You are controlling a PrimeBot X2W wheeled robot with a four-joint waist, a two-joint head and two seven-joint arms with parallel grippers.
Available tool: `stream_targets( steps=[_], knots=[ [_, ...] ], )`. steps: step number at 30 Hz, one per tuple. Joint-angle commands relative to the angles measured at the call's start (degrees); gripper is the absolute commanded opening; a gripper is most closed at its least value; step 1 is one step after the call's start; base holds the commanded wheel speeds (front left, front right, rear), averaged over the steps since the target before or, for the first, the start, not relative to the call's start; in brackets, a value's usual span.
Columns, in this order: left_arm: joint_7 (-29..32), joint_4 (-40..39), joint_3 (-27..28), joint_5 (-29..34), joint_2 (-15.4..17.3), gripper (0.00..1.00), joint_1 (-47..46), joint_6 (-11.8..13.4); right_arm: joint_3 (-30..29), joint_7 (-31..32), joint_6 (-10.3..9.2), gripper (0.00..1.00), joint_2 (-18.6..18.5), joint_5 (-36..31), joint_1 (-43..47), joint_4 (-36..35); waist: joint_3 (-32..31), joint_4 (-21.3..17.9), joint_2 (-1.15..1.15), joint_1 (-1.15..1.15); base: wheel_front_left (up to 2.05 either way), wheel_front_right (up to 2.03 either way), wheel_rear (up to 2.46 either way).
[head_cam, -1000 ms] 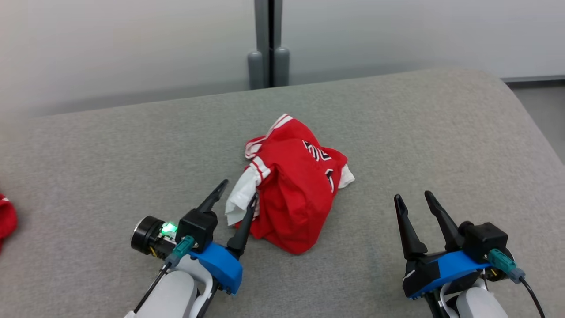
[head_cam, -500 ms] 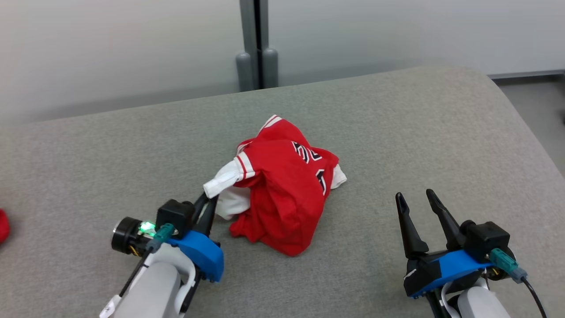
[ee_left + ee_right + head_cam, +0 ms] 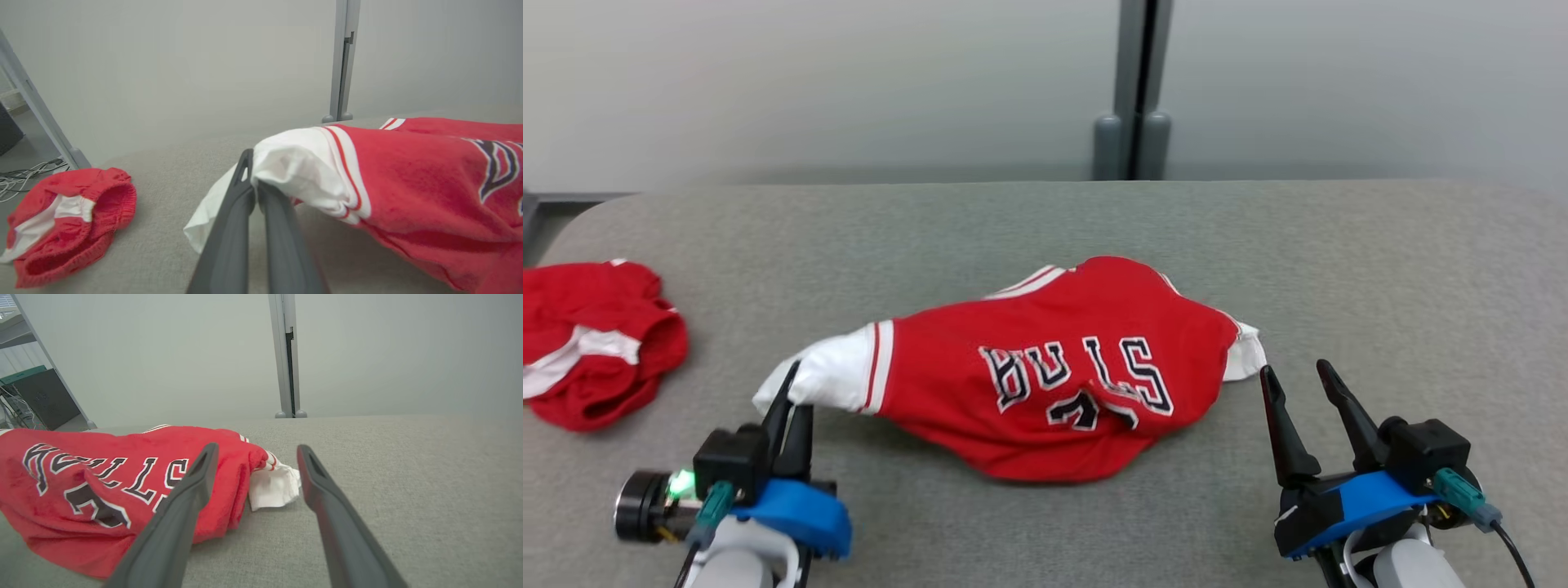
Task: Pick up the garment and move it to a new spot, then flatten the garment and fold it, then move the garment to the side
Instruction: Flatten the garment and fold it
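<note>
Pinching one white sleeve (image 3: 825, 380) of the jersey (image 3: 1054, 367) in my left fingers (image 3: 800, 437); right fingers (image 3: 1281, 425) spread beside the other sleeve (image 3: 1248, 359), near the desk (image 3: 1013, 220) front edge

LEFT ARM: pale grey forearm (image 3: 737, 559), blue plastic wrist shell (image 3: 796, 516), low at left | left gripper (image 3: 797, 389): two long dark fingers pressed together, pinching the white sleeve (image 3: 827, 380) of the red lettered jersey garment (image 3: 1054, 343) | RIGHT ARM: matching forearm and shell, low at right | right gripper (image 3: 1294, 369): fingers spread apart, pointing forward
</note>
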Motion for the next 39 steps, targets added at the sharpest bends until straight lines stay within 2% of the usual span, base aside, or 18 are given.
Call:
stream_targets(
  steps=[1, 8, 11, 12, 13, 20, 26, 32, 39],
  knots=[
    [-0.25, -0.65, 0.46, -0.27, 0.35, 0.0, 1.54, 0.53, -0.15, -0.22, 0.02, 1.0, -0.13, -0.07, 0.09, 0.04, 0.66, 1.25, 0.0, 0.0, 0.0, 0.0, 0.0],
    [-0.25, -2.77, 4.35, -2.36, 0.52, 0.0, 10.84, 2.81, 0.41, -0.23, 0.01, 1.0, -0.15, 0.35, -0.13, 0.34, 0.76, 4.65, 0.0, 0.0, 0.0, 0.0, 0.0],
    [-0.26, -2.1, 5.26, -3.4, -0.07, 0.0, 13.59, 2.88, 0.48, -0.23, 0.02, 1.0, -0.15, 0.33, -0.01, 0.38, 0.79, 5.35, 0.0, 0.0, 0.0, 0.0, 0.0],
    [-0.27, -2.12, 5.78, -3.69, -0.45, 0.37, 13.9, 2.9, 0.41, -0.22, 0.01, 1.0, -0.15, 0.29, 0.04, 0.47, 0.8, 5.56, 0.0, 0.0, 0.0, 0.0, 0.0],
    [-0.26, -1.8, 6.12, -3.76, -0.69, 1.0, 14.41, 2.98, 0.35, -0.23, 0.02, 1.0, -0.14, 0.21, 0.09, 0.51, 0.79, 5.79, 0.0, 0.0, 0.0, 0.0, 0.0],
    [-0.27, -1.8, 11.16, -3.69, -0.49, 1.0, 16.23, 3.82, 0.19, -0.23, 0.01, 1.0, -0.15, -0.13, 0.19, 0.89, 0.4, 6.3, 0.0, 0.0, 0.0, 0.0, 0.0],
    [-0.27, -8.92, 16.82, -2.2, -1.71, 1.0, 16.92, 4.76, 0.03, -0.23, 0.01, 1.0, -0.16, -0.17, 0.04, 0.85, 0.16, 5.81, 0.0, 0.0, 0.0, 0.0, 0.0],
    [-0.22, -17.49, 19.51, 0.89, -5.55, 1.0, 17.0, 1.82, 0.26, -0.23, 0.02, 1.0, -0.14, 0.25, 0.73, 1.15, -0.08, 5.14, 0.0, 0.0, 0.0, 0.0, 0.0],
    [-0.22, -20.96, 21.27, 3.48, -9.17, 1.0, 15.03, -2.97, 1.09, -0.22, 0.02, 1.0, -0.14, 1.2, 0.66, 2.4, 0.11, 4.11, 0.0, 0.0, 0.0, 0.0, 0.0]
  ],
)
